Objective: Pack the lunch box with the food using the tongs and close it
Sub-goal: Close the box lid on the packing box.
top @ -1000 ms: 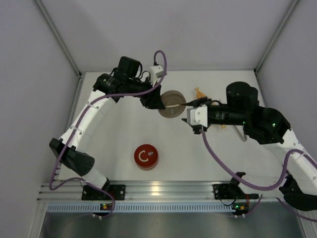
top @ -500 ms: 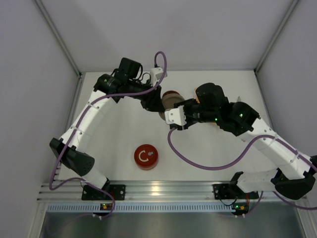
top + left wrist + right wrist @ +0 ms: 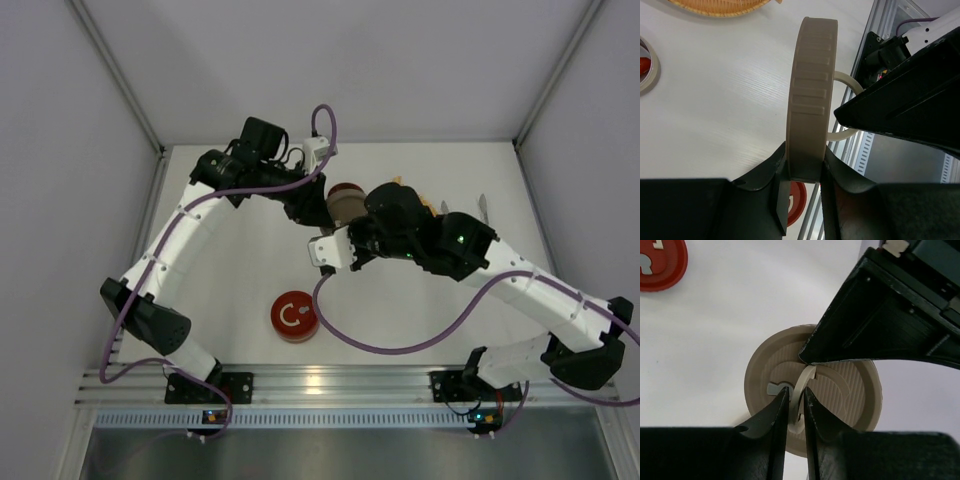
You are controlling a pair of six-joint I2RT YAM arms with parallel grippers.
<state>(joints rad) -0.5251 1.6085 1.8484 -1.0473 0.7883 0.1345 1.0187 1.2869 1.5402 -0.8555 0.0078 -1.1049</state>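
Note:
A beige round lid (image 3: 812, 90) stands on edge, and my left gripper (image 3: 804, 160) is shut on its rim. The right wrist view shows the lid's ribbed face (image 3: 765, 365) with its ring handle (image 3: 802, 382) folded up. My right gripper (image 3: 796, 392) is closing on that ring. In the top view both grippers meet over the table's far middle, left (image 3: 310, 203) and right (image 3: 350, 225). Just behind them is a round tin (image 3: 345, 192) with red food inside, also seen at the left wrist view's edge (image 3: 647, 65). Thin grey tongs (image 3: 482, 207) lie at the far right.
A red lid (image 3: 294, 316) lies flat on the table nearer the arm bases, also in the right wrist view (image 3: 660, 262). An orange woven dish (image 3: 720, 7) sits right of the tin, mostly hidden by my right arm in the top view. Grey walls close the table's sides.
My right arm has shifted slightly left and down at the beige lid. Its jaws are closing on the ring handle. The left arm has held still with the lid.

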